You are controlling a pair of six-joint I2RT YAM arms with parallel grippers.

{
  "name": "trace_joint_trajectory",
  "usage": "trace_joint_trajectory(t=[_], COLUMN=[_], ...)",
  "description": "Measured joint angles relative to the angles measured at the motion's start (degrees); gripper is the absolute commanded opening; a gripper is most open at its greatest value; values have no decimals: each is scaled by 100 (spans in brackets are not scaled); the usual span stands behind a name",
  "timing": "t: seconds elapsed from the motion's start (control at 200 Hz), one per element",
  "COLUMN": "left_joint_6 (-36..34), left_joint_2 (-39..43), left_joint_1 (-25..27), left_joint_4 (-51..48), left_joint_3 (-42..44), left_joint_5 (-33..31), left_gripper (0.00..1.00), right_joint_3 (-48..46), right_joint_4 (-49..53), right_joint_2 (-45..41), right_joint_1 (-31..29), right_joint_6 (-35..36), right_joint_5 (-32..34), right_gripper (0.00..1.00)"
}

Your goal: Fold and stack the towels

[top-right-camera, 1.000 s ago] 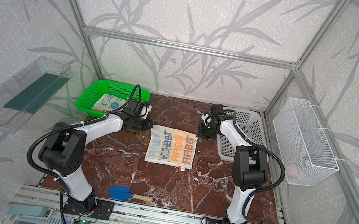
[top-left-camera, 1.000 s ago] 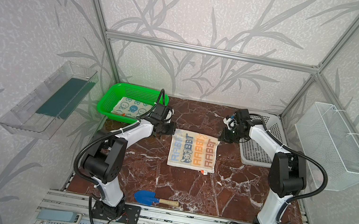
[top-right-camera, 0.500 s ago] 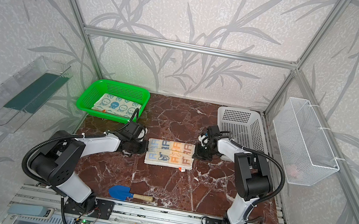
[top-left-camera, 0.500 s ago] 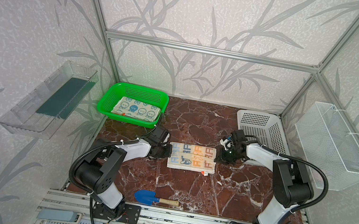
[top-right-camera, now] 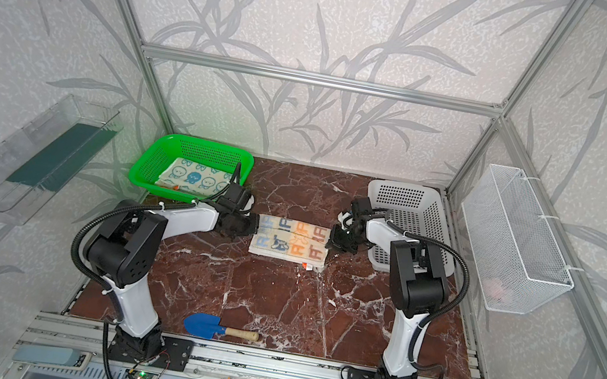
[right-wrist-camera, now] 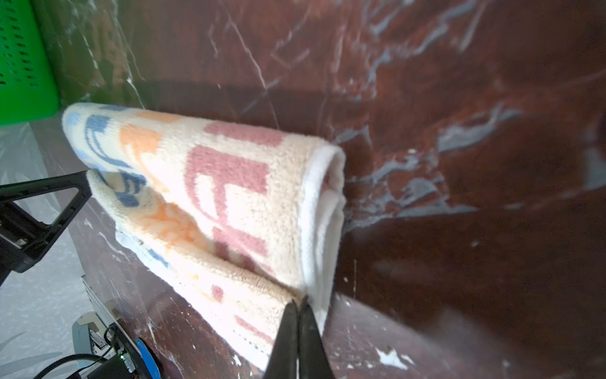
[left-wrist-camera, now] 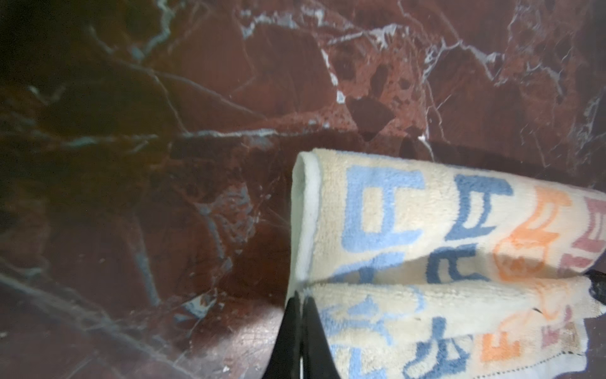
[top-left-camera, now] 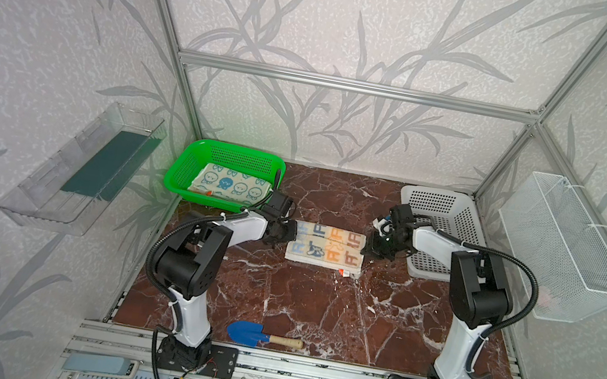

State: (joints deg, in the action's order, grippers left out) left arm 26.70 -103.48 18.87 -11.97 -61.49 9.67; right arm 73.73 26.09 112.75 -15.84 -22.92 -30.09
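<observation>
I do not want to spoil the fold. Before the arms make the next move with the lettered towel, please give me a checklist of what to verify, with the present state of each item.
1. The left gripper is shut on one end of the striped towel: ok.
2. The right gripper is shut on the opposite end: ok.
3. The held edge reaches the towel's near edge: not ok. A strip of the lower layer lies uncovered.
4. The towel lies apart from the green basket: ok.
5. The blue-bunny towel lies inside that basket: ok.
6. The blue trowel is away from the towel, near the front: ok.
</observation>
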Motion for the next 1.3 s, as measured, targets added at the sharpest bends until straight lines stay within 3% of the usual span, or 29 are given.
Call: trace_joint_trajectory(t=[0.52,1.045,1.155,1.3], left_joint_6=[-92,133,155,164], left_joint_2=[894,918,852,850], left_joint_1=[9,85,127,251], left_joint_4=[-376,131,232,313], left_joint_3=[192,1021,1045,1067], left_joint_5=[-79,136,170,238], left_gripper=[0,0,11,51], right_joint_3=[-120,-940,-964,-957], right_joint_4=[249,-76,-131,-142], right_joint_2=[-686,-667,-551,-522], right_joint_1=[13,-107,-109,-111], right_joint_6=[55,66,63,90], right_joint_5=[-42,-90,-87,-101], right_gripper=[0,0,7,29])
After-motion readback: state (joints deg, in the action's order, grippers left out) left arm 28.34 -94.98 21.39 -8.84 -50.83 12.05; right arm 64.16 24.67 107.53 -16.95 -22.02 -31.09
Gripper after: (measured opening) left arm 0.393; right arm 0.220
